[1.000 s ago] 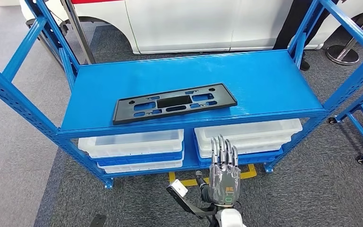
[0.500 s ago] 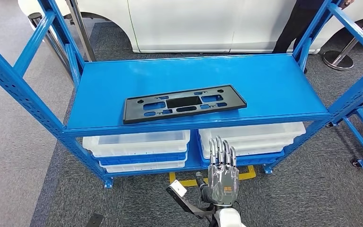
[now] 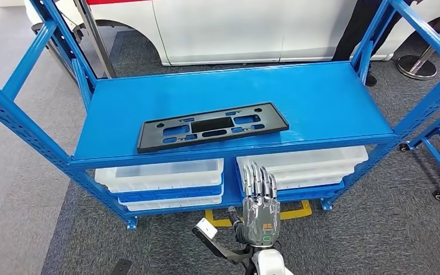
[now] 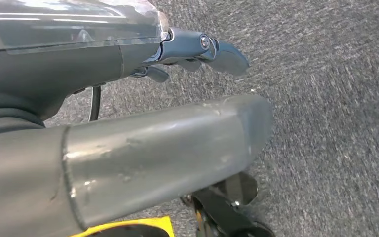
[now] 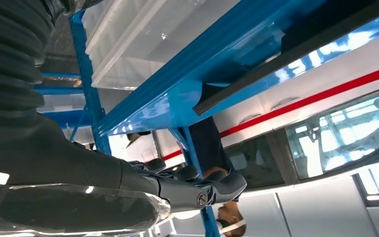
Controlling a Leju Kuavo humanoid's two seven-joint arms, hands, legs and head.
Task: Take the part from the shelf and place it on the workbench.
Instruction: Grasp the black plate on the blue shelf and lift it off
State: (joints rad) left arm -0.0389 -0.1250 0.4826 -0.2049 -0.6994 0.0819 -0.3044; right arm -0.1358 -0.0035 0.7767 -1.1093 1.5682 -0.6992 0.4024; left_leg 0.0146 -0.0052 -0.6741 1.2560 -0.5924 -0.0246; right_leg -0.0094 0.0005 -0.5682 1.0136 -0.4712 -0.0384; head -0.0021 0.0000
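Long flat black plastic part with rectangular cut-outs lay on the top deck of the blue metal shelf, toward the front edge and a bit left of centre, slightly skewed to that edge. Nothing touching it; seen edge-on from below as a dark strip in the right wrist view. Under the deck, stacked clear plastic bins on blue trays, one stack on each side. Behind the shelf, a white car body with a red stripe, plus a person's dark trouser leg standing by the far right post. Grey carpet all round, bit of yellow floor marking under the front of the shelf.

Right hand was up in front of the lower level, fingers straight, side by side and pointing at the shelf, holding nothing, well short of the part. Left hand was down low over the carpet, thick grey thumb stretched out, dark fingers extended, nothing in it either.
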